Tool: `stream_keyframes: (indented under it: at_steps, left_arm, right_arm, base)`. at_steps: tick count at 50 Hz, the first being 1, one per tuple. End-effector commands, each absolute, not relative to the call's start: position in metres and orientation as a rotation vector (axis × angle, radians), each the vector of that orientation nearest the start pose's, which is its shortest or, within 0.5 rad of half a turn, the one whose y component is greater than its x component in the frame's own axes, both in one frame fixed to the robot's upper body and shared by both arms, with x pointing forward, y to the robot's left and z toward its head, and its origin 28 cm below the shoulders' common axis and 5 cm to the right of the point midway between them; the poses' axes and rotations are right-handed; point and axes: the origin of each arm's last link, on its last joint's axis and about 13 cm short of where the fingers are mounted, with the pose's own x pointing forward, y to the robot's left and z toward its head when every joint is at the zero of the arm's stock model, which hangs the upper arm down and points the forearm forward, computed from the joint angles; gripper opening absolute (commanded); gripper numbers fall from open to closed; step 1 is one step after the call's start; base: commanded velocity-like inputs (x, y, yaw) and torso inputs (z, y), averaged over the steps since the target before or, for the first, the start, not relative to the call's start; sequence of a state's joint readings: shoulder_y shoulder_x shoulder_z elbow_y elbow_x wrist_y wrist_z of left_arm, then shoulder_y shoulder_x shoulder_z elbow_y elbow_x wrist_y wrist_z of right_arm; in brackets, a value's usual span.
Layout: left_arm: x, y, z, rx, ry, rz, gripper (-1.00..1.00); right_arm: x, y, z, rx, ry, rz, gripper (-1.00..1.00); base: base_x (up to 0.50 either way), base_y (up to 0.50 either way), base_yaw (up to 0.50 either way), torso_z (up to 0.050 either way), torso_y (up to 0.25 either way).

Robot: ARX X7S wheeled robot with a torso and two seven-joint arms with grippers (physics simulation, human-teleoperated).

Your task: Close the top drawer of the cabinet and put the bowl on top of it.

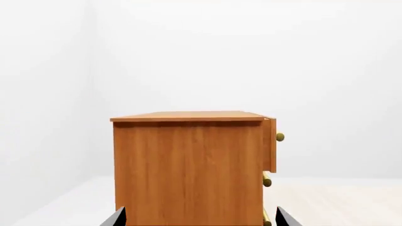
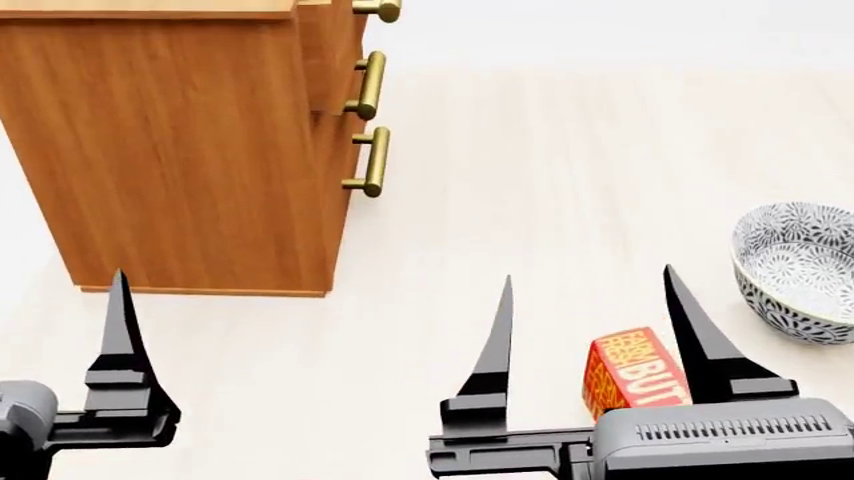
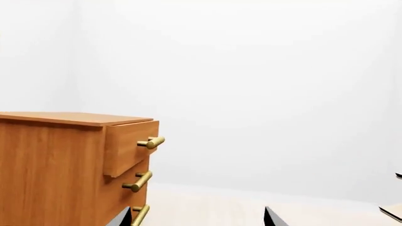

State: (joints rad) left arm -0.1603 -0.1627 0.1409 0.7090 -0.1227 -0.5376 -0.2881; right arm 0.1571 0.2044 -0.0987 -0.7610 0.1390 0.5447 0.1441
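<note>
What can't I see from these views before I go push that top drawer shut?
- Top drawer: its inside is hidden by its own front in both wrist views and cut off by the head view's top edge.
- Bowl: right edge cuts it; absent from wrist views.
- Left claw: one finger shows, so its opening is unclear.

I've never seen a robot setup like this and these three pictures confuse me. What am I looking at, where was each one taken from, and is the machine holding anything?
These are simulator renders of a two-armed wheeled robot. The middle picture comes from its head camera, looking down at the left claw and the right claw, whose black pointed fingers are spread open and hold nothing. The other two come from cameras near each wrist, both facing the cabinet. Its top drawer is pulled out slightly. On the pale floor to the robot's right sit the patterned bowl and a small red box with yellow lettering.
</note>
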Motion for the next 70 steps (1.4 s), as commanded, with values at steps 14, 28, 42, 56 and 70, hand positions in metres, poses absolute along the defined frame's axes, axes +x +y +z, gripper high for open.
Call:
stream_keyframes:
  at_steps: [14,28,42,56,70]
  left_arm:
    - [0.2090,0.1983,0.1500,0.021,-0.311,0.064,1.00]
    - [0.2081,0.1987,0.1490,0.020,-0.311,0.065,1.00]
    - [0.2085,0.1984,0.1491,0.023,-0.311,0.064,1.00]
    - [0.2074,0.1993,0.1493,0.022,-0.313,0.070,1.00]
    - [0.2067,0.1995,0.1508,0.022,-0.318,0.070,1.00]
  right_arm:
    - [0.2048,-0.1010,0.1581,-0.089,-0.343,0.059,1.00]
    - [0.2040,-0.0995,0.1568,-0.115,-0.346,0.056,1.00]
    - [0.2032,-0.1011,0.1566,-0.086,-0.359,0.069,1.00]
    - [0.2043,-0.0997,0.1566,-0.111,-0.327,0.076,1.00]
    - [0.2038,-0.0992,0.1580,-0.113,-0.331,0.079,1.00]
  base:
    - [0.00,-0.03,0.00,0.000,0.000]
    - [0.00,0.00,0.00,0.000,0.000]
    - [0.39,0.00,0.00,0.000,0.000]
    - [0.50,0.00,0.00,0.000,0.000]
    - [0.50,0.00,0.00,0.000,0.001]
